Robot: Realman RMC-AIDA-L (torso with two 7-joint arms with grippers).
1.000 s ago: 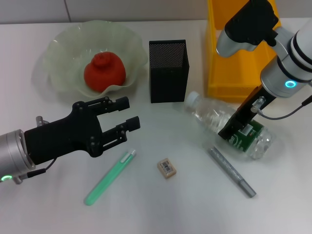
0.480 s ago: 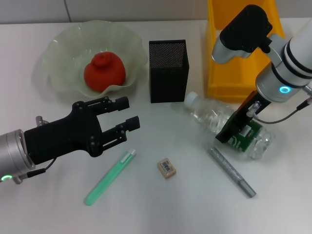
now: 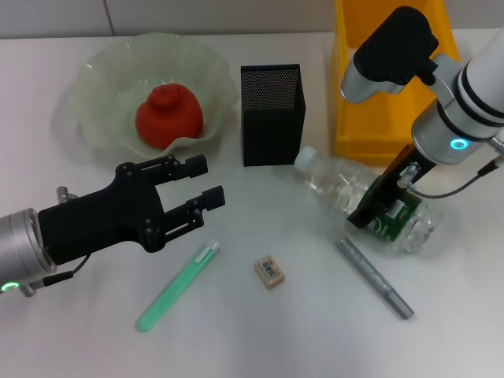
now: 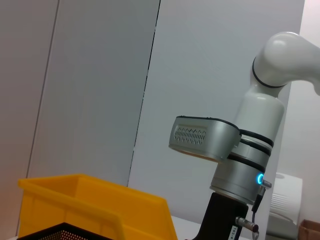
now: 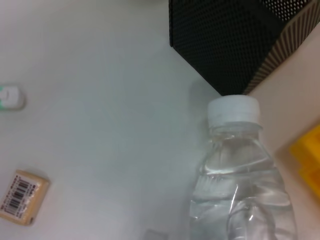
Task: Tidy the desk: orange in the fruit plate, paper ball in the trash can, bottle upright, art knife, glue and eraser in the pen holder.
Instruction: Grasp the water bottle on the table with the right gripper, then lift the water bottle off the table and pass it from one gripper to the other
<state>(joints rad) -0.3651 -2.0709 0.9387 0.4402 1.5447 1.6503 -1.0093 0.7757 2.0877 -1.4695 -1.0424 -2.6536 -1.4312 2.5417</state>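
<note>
We had the bottle (image 3: pixel 362 201) lying on its side on the desk (image 3: pixel 260 331), its white cap (image 3: pixel 306 157) pointing at the pen holder (image 3: pixel 272 114) and nearly touching its lower corner. The right gripper (image 3: pixel 379 206) was down over the bottle's green label, though we could not tell from here whether its fingers were closed on it. The left gripper (image 3: pixel 198 189) hung over the desk's left side, jaws partly open and holding nothing. The orange (image 3: pixel 168 116) sat in the fruit plate (image 3: pixel 94 94). The eraser (image 3: pixel 269 271) lay between a green pen-like stick (image 3: pixel 177 285) and a grey one (image 3: pixel 375 277). The trash can (image 3: pixel 378 102) stood just behind the bottle.
</note>
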